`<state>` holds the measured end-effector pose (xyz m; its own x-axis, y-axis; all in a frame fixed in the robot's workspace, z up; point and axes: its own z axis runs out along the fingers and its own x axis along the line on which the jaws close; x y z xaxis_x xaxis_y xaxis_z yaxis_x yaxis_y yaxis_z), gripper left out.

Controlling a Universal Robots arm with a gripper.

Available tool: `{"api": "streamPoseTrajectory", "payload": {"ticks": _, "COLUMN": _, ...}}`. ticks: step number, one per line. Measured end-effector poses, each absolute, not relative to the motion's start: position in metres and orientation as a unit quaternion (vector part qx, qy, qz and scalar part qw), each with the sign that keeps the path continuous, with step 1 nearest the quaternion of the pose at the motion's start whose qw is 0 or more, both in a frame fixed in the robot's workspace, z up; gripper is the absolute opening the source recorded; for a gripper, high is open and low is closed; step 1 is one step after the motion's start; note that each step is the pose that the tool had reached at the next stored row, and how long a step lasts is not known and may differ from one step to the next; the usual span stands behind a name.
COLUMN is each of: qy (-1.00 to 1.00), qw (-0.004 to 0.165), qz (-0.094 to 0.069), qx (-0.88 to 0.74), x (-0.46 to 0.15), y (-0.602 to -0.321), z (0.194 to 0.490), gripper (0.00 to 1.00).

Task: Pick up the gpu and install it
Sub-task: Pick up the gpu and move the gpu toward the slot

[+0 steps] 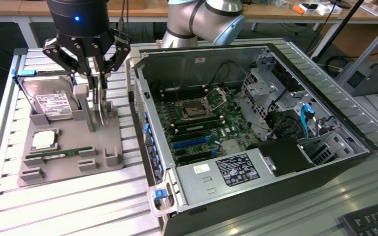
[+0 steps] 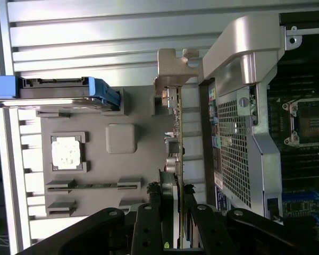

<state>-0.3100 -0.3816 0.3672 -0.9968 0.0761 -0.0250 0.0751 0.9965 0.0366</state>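
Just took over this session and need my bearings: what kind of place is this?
Probably a robotics lab bench for PC assembly: an open computer case sits on a slatted aluminium table, beside a grey parts fixture, with workbenches behind.

I take the grey tray (image 1: 74, 137) as my mark. Hard drive (image 1: 52, 104) stands on edge at its far end. CPU (image 1: 45, 140) lies flat in a tray pocket, RAM stick (image 1: 59, 155) slotted just beside it. Open case (image 1: 196, 59) sits just beside the tray, on the exterior view's right, with a keyboard (image 1: 373, 221) nearer the camera.
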Motion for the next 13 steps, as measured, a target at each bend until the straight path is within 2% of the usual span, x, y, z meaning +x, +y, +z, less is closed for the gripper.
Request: {"api": "streamPoseTrajectory", "payload": {"ticks": 13, "qy": 0.999, "qw": 0.013, "qz": 0.018, "qx": 0.038, "x": -0.3099, "y": -0.3816, "z": 0.3750, "gripper": 0.27}}
